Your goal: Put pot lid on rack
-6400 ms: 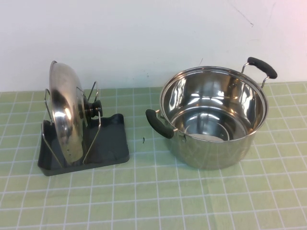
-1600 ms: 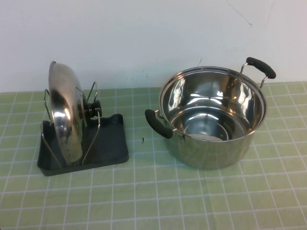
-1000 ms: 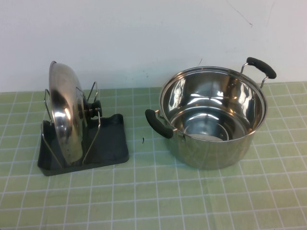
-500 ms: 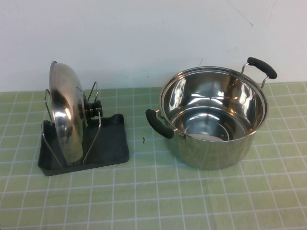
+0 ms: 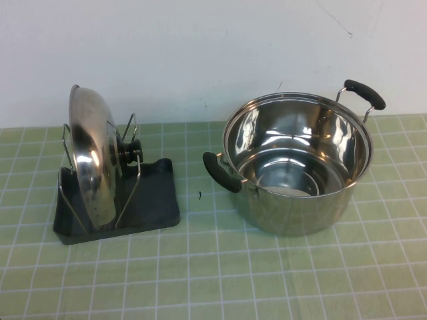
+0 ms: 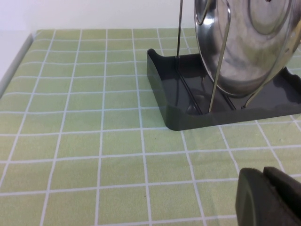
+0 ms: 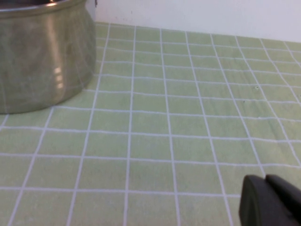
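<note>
Lid placement was complete: the pot lid (image 5: 93, 160) stood on edge in the rack (image 5: 155, 200), held between the wire uprights (image 5: 127, 180), black knob (image 5: 133, 149) facing right. The rack sat on the green tiled table (image 5: 220, 273) at far left, well apart from the steel pot (image 5: 297, 163) on the right. The pot stood uncovered, its two black handles (image 5: 222, 172) at near-left and far-right. Neither arm appeared in the high view. The left gripper (image 6: 270, 197) was low over the table near the rack; the right gripper (image 7: 268, 200) was low over the table, to the right of the pot. For both claws, open or closed could not be told.
</note>
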